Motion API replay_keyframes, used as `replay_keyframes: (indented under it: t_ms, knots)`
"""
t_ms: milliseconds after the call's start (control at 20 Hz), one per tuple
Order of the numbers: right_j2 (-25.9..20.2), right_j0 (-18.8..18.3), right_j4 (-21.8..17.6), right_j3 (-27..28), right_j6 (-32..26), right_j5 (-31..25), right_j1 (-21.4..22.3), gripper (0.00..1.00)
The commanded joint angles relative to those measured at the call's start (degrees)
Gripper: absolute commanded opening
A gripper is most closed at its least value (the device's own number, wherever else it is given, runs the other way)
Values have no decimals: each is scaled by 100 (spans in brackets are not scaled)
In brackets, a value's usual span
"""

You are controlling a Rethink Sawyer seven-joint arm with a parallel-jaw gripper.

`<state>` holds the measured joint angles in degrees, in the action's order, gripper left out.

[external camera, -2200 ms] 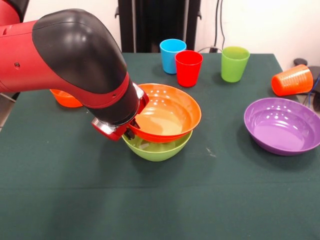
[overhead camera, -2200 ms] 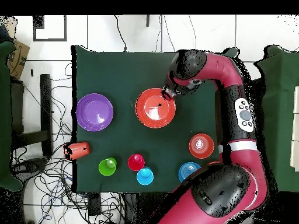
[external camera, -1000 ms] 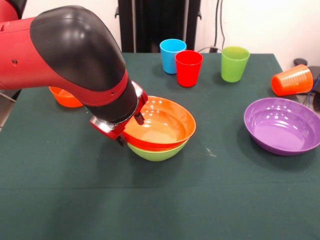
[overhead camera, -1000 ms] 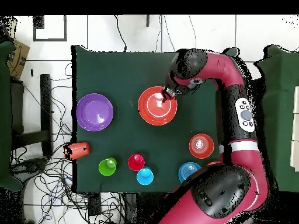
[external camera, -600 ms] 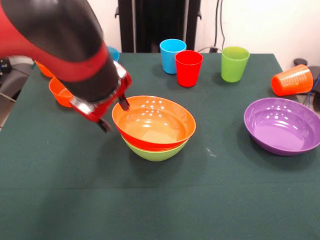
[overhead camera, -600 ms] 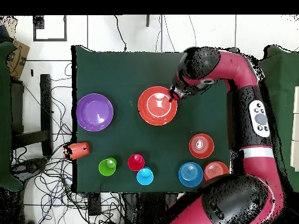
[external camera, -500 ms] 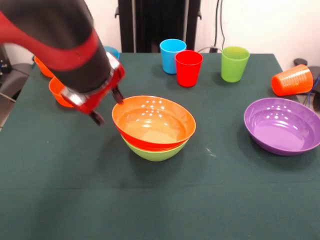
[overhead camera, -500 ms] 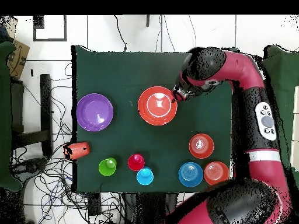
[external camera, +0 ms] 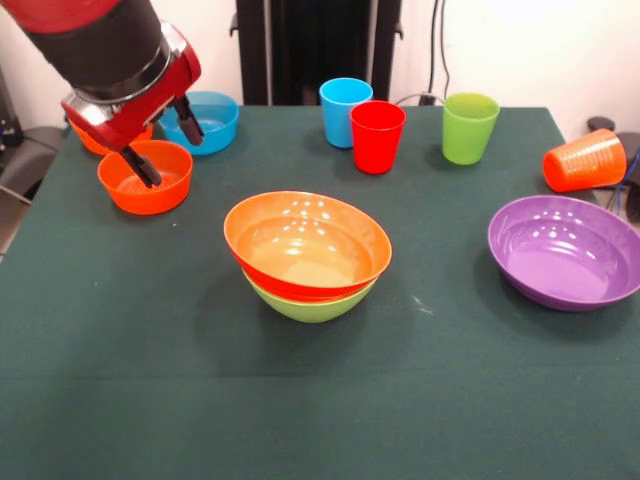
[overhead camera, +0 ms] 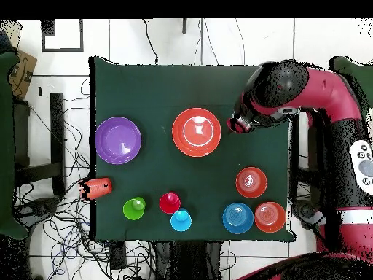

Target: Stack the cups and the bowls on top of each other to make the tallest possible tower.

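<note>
End effector: the end effector (external camera: 163,135) hangs up in the air at one side of the surface (external camera: 420,400). Its two black fingers (external camera: 139,166) are spread apart and hold nothing.
Tower: the tower (external camera: 308,257) sits in the middle of the surface. It is only two big bowls so far. The orange-red bowl (external camera: 307,240) rests inside the lime green bowl (external camera: 312,303).
Which way to go: the next piece is probably a bowl, I think. The small orange bowl (external camera: 146,177) looks closest, low down just by the fingers. The blue bowl (external camera: 203,120) is right next to it. The other small orange bowl (overhead camera: 269,216) is mostly hidden in the front view. The purple bowl (external camera: 566,250) is far off, past the tower.
Arm: there is just one arm, so it does every move.
Bowls: six. Three big, three small.
Cups: four. The light blue cup (external camera: 345,110), red cup (external camera: 377,135) and lime green cup (external camera: 469,126) stand up. The orange cup (external camera: 584,160) lies on its side at the edge.
</note>
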<state>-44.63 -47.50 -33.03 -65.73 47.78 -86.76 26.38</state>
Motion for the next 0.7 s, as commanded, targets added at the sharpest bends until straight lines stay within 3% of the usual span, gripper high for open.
replay_keyframes:
  t_ms: [50, 700]
  knots:
    - [167, 230, -391, -750, -437, 979, 66, 100]
    - [422, 434, -329, -1268, 481, 1969, 292, 100]
